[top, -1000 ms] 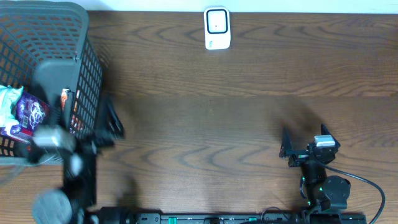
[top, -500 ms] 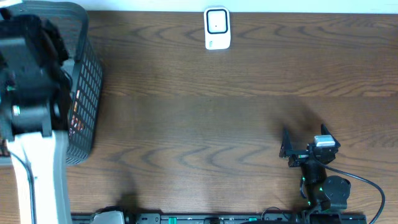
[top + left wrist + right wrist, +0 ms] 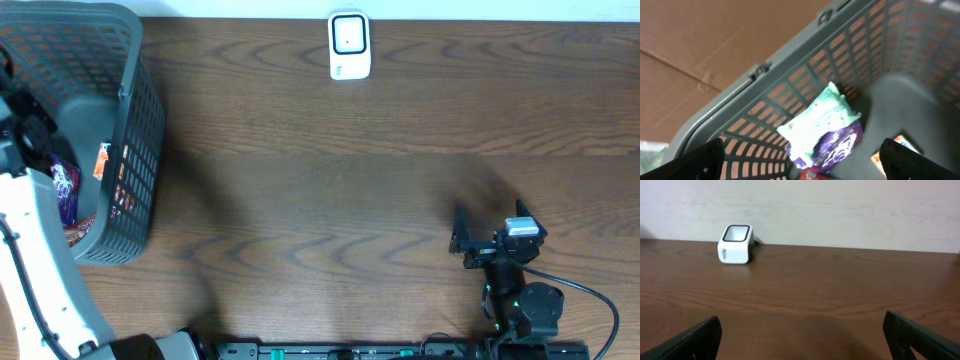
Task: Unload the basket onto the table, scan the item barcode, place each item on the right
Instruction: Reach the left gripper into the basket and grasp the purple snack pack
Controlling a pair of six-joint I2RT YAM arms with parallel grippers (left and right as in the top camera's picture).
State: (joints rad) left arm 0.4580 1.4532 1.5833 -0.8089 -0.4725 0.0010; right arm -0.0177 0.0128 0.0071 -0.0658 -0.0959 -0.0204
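A dark wood-grain bench [image 3: 350,180] runs up to a pale wall along its far edge. At the far left stands a grey slatted basket [image 3: 140,120], and the goods to be scanned lie inside it: a green-and-white packet [image 3: 817,120] leans against the basket's wall, a purple packet [image 3: 837,145] lies partly under it, and an orange-printed item [image 3: 900,149] sits just to the right of them.

The white left arm [image 3: 40,270] reaches over the basket from the near side. The left tool [image 3: 802,162] hangs above the packets with its jaws spread wide and nothing between them. It touches none of the goods.

At the far edge near the middle, well apart from the basket, the white scanner [image 3: 349,45] stands by itself with its window facing up. Nothing is close to it.

On the near right, the right tool [image 3: 805,345] is low over bare wood and looks toward the scanner. Its jaws are also wide and empty.

The task looks to be at its very start: no item has been lifted and no barcode has been presented. What remains is to close on one packet, most likely the green-and-white one on top, lift it out of the basket, carry it right across the bench and turn its barcode to the scanner window. No barcode can be made out on any packet from here.
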